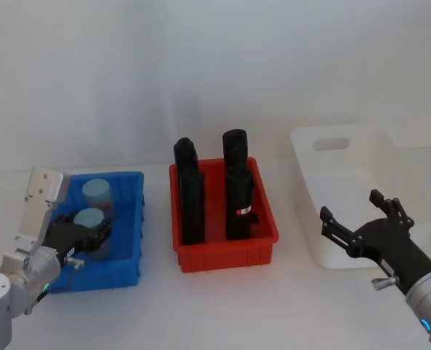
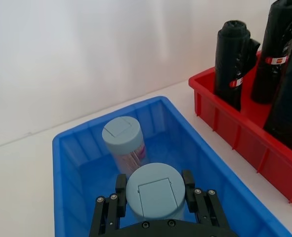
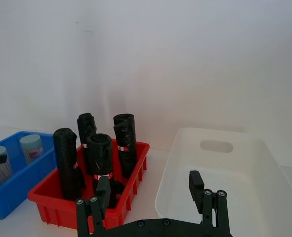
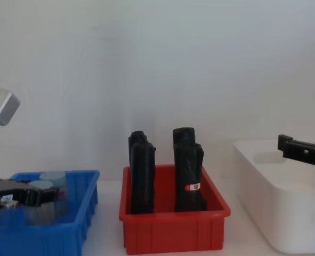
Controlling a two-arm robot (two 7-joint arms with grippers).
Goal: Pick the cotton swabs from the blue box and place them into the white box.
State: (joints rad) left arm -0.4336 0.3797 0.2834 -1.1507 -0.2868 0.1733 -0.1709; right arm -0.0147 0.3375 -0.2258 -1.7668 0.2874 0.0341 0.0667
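Two cotton swabs tubs with pale blue lids stand in the blue box (image 1: 138, 219) at the left. The nearer tub (image 1: 88, 217) (image 2: 153, 195) sits between the fingers of my left gripper (image 1: 91, 230) (image 2: 154, 185), which is shut on its clear body just under the lid. The other tub (image 1: 97, 193) (image 2: 123, 136) stands free behind it, towards the box's far wall. The white box (image 1: 310, 189) (image 3: 170, 163) is at the right with nothing showing inside. My right gripper (image 1: 351, 205) (image 3: 149, 181) hovers open just in front of it, holding nothing.
Between the two boxes stands a red bin (image 1: 226, 255) holding several tall black rolls (image 1: 237, 182) that rise well above its rim. Bare white table lies in front of all three containers. A white wall closes off the back.
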